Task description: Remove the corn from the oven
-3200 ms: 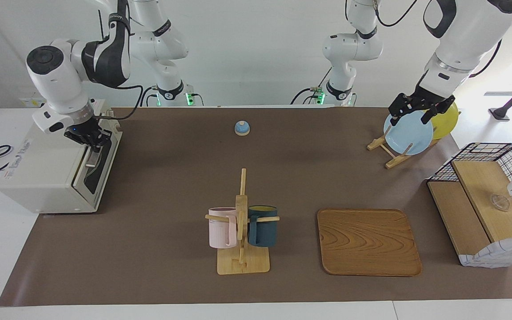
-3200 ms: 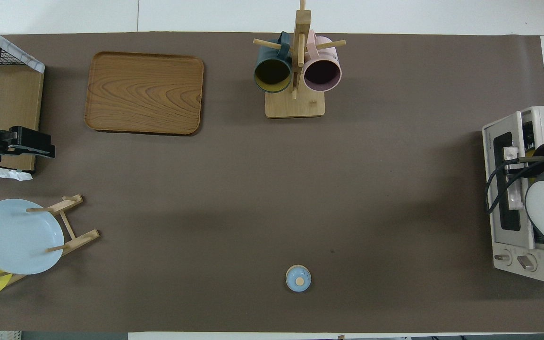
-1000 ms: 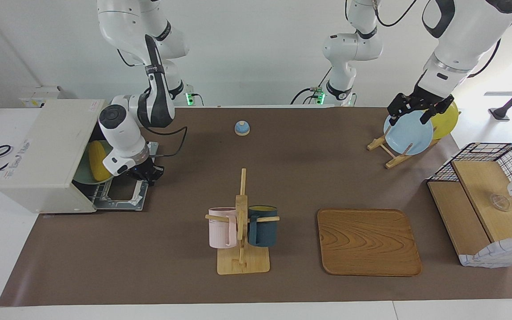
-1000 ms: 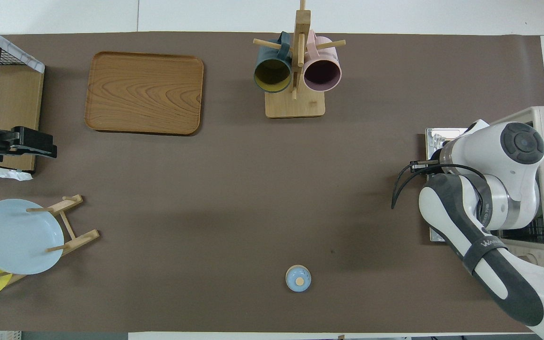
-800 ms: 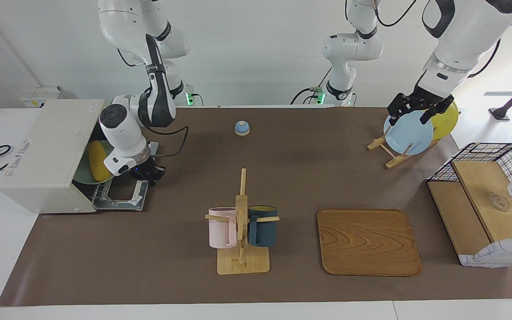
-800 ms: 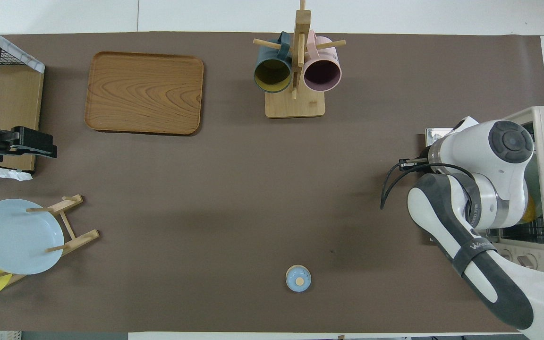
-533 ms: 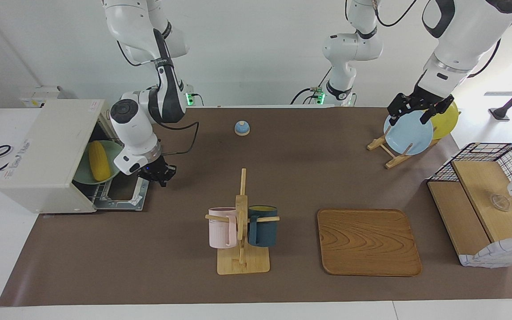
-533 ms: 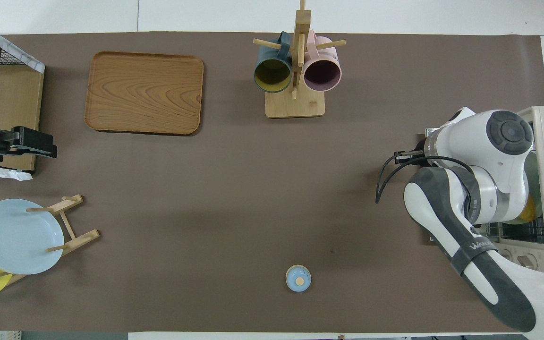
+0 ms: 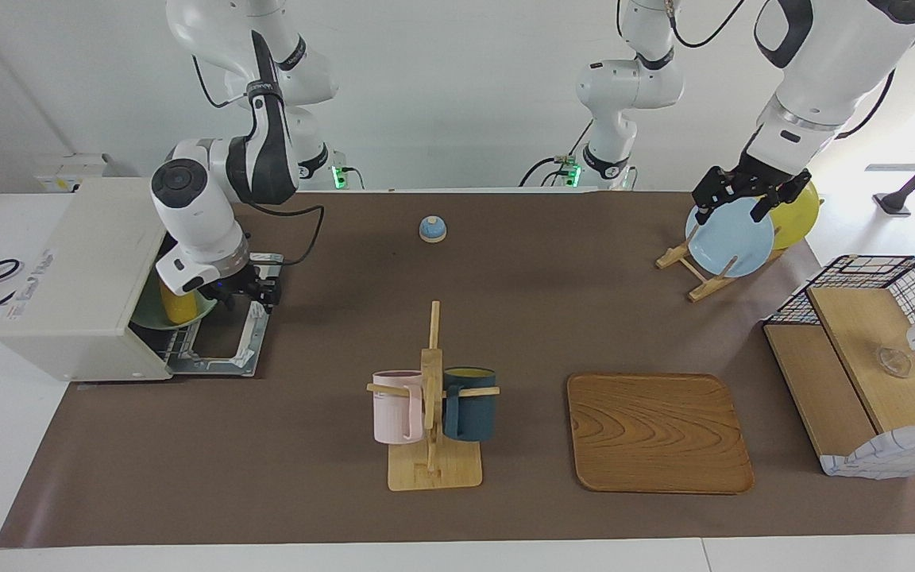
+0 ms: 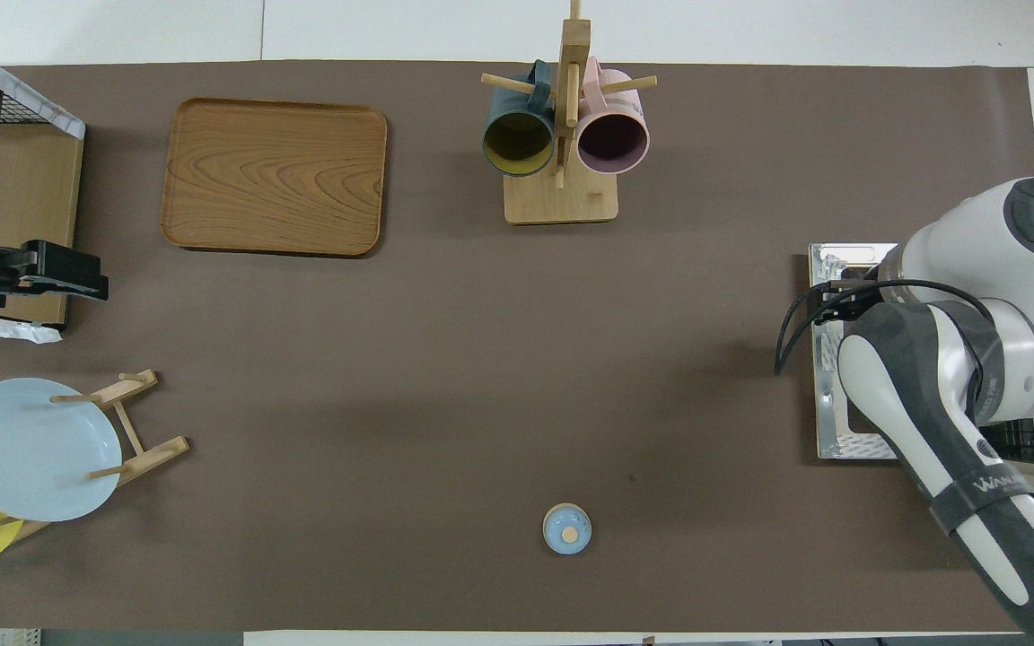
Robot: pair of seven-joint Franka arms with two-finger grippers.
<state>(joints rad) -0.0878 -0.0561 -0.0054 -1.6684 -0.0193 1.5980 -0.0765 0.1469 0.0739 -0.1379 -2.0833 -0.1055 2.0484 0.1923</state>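
One gripper, the right gripper, is hanging over the dropped oven door with fingers parted and empty, needing to straddle the corn lying just inside the opening

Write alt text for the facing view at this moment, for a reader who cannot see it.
The right gripper hangs over the oven's lowered door, at the mouth of the cavity where the yellow corn lies on a green plate. The left gripper waits, open, over the blue plate in the wooden rack. A mug stand and wooden tray sit mid-table.
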